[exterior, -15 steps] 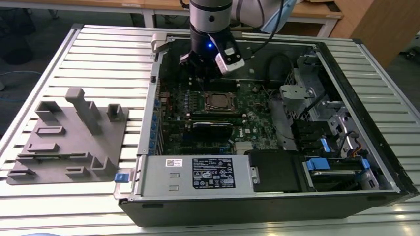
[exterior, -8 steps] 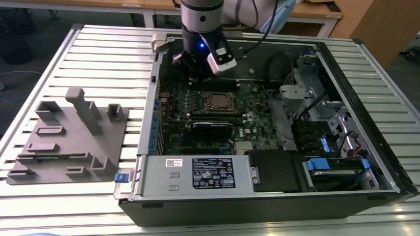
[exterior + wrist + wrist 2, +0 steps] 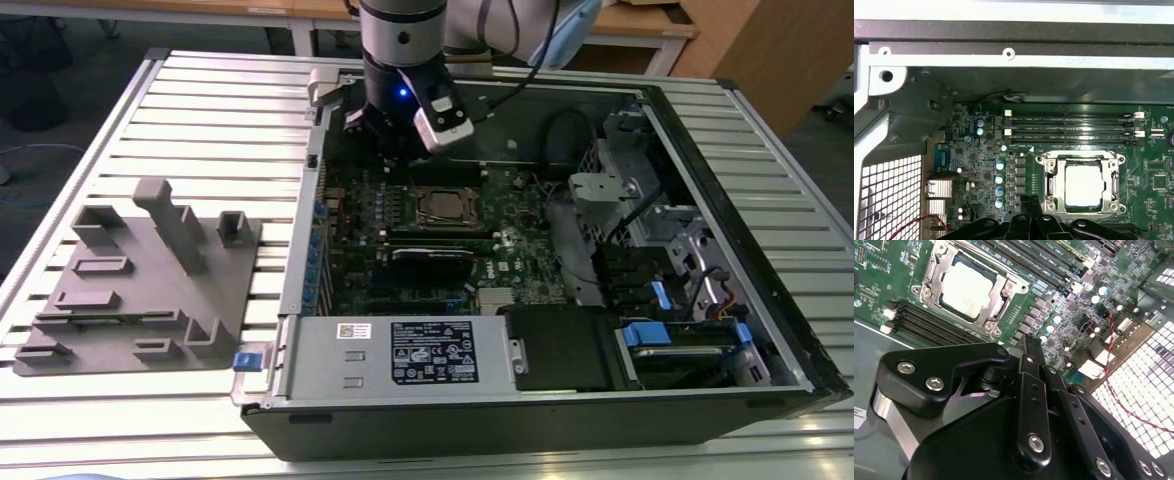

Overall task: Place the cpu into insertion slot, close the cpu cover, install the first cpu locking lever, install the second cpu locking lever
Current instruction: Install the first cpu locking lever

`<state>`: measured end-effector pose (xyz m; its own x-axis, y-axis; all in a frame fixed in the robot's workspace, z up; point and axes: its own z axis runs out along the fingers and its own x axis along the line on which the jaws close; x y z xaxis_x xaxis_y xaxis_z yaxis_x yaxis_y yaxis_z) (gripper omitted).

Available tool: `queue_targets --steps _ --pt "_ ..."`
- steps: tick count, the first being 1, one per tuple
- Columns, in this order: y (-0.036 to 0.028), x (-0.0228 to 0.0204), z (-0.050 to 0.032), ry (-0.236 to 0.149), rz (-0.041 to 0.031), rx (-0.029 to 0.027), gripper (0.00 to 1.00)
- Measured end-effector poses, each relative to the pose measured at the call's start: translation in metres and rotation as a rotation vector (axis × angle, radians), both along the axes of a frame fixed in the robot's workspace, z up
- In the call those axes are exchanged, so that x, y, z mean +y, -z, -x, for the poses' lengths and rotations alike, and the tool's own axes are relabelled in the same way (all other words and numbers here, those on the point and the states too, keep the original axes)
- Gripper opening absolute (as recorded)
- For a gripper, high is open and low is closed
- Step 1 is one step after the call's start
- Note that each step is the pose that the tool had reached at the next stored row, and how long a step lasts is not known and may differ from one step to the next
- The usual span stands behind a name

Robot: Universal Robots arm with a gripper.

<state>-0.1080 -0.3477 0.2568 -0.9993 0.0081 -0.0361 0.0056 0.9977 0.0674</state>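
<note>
Within the computer case (image 3: 534, 425), the gripper (image 3: 1031, 342) is held over the green board (image 3: 354, 260), narrowed fully with nothing held, just far of the insertion slot (image 3: 1060, 192). The cpu cover (image 3: 1050, 181) is seen lying flat around the seated cpu (image 3: 1084, 185). The chip is judged light, stiff and fragile, to be taken by its edges only.

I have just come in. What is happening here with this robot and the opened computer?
A robot arm is working inside an open black computer case. Its gripper, fingers shut and holding nothing, hovers over the green circuit board. The small square silvery-grey cpu already sits in the black square insertion slot, and the thin silver metal cpu cover lies down around it. I cannot tell whether the locking levers are latched.
</note>
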Motion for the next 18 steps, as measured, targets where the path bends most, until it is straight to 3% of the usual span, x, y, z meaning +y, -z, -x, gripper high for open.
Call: queue_targets --steps 4,10,18 --pt "-0.0011 -0.0001 0.0001 0.000 0.0001 0.0001 0.11" --pt "-0.0089 0.0000 0.0001 0.000 -0.0001 0.0000 0.11" --pt "-0.0091 -0.0001 0.0024 0.000 0.0001 0.0001 0.11"
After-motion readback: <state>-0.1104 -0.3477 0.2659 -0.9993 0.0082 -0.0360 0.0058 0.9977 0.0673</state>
